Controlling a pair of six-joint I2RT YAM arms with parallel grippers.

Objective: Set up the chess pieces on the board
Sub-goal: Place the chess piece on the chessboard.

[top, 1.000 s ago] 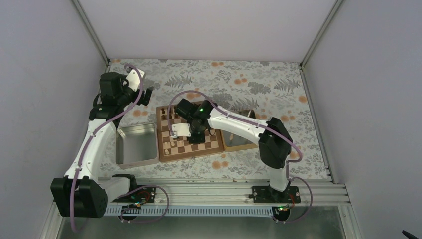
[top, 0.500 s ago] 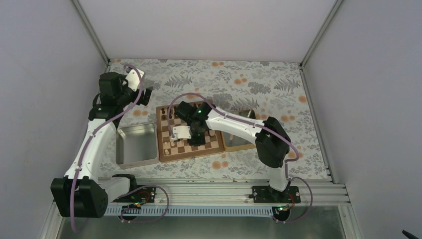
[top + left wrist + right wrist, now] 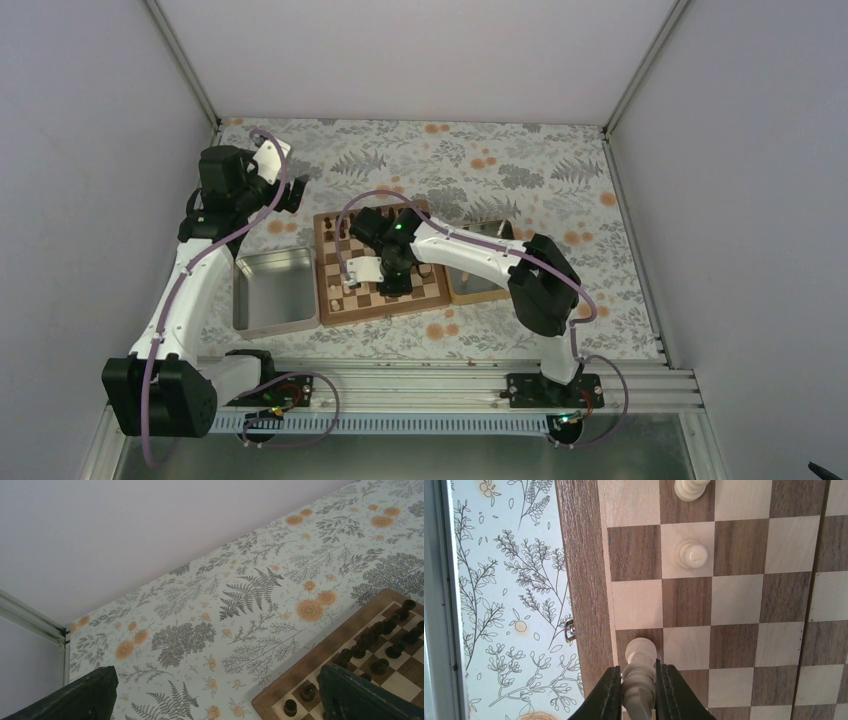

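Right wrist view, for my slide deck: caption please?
Right gripper holds a pale chess piece over the board, near its border.

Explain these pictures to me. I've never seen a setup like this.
Two white robot arms stand side by side. One picture looks down from above; the other two come from a camera on each wrist. On the flowered cloth lie a wooden chessboard, a metal tray to its left and a wooden-rimmed tray to its right. The right gripper is shut on a pale chess piece near the board's border; other pale pieces stand nearby. The left gripper hangs open beyond the corner with dark pieces.
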